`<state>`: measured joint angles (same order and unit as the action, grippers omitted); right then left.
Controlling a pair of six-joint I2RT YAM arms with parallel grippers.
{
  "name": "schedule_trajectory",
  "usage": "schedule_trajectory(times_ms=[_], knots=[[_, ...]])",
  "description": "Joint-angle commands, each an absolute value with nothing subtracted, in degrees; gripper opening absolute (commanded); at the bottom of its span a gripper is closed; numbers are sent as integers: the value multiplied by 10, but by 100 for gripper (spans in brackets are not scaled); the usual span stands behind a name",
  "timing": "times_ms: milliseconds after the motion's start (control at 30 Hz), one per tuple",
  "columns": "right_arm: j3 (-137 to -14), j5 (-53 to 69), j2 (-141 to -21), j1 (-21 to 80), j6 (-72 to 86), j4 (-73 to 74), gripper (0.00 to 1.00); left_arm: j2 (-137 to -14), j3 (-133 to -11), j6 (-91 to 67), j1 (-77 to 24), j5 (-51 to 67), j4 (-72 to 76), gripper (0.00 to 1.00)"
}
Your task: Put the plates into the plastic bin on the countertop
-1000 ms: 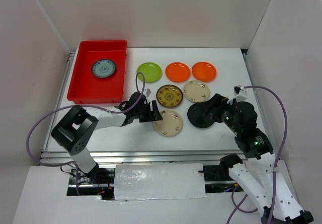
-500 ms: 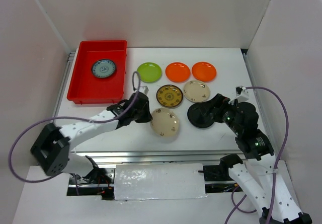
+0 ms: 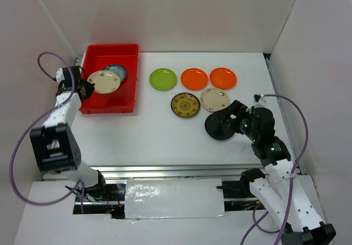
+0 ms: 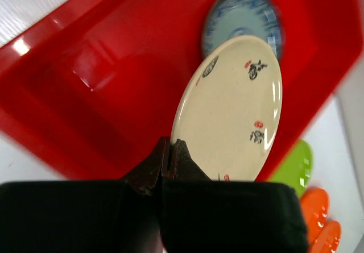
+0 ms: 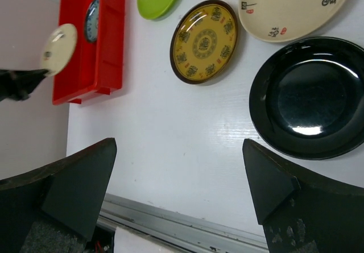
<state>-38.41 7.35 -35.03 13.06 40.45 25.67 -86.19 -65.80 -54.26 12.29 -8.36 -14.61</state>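
My left gripper [image 4: 169, 150] pinched the rim of the cream patterned plate [image 4: 233, 111] over the red bin [image 4: 85, 71], a grip clear only from that wrist; my right gripper [image 5: 177, 150] gaped wide, empty.

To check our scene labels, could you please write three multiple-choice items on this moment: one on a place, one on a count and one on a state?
1. Where does the blue-grey plate lie?
A. inside the red bin
B. leaning on the bin's outer wall
C. nowhere in view

2. How many orange plates lie on the countertop?
A. one
B. two
C. four

3. The left tool is:
A. open and empty
B. shut on a cream plate at its rim
C. open around the bin's rim

Answers:
1 A, since the left wrist view shows it flat on the bin's floor.
2 B, since two orange plates sit side by side in the far row.
3 B, since the tool pinches the plate's edge above the bin.
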Motion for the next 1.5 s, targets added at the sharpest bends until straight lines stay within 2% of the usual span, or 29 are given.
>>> schedule_trajectory(times_ms=[0,67,167,433,467,533,567,600,767,867,900,1033,1133,1267,1467], knots=[[-380,98,-342,122,405,208,100,-985,-768,-553,131,24,-54,0],[-372,110,-344,123,405,201,100,-1073,-863,-526,133,33,-81,0],[-359,124,-351,121,406,186,100,-1139,-923,-518,141,52,-96,0],[-350,141,-380,120,403,166,100,-1182,-939,-530,148,33,-100,0],[-350,139,-382,121,404,164,100,-1186,-939,-530,148,28,-108,19],[-353,132,-384,120,405,164,100,-1179,-929,-531,147,19,-105,51],[-355,128,-386,119,407,166,100,-1171,-915,-533,147,17,-98,72],[-357,121,-386,120,407,168,100,-1166,-912,-532,147,17,-96,99],[-371,86,-381,117,414,192,100,-1100,-928,-507,127,4,-136,99],[-375,10,-370,113,447,224,100,-1014,-925,-483,63,-87,-183,99],[-376,-58,-370,113,461,249,100,-998,-924,-464,8,-106,-193,99],[-368,-130,-374,86,539,286,100,-962,-909,-459,-114,-90,-251,99],[-346,-143,-338,73,562,284,100,-958,-844,-464,-184,-41,-211,99],[-331,-120,-290,58,545,279,100,-979,-796,-440,-263,-31,-147,99],[-314,-36,-258,48,509,253,100,-1059,-745,-415,-264,61,-46,99]])
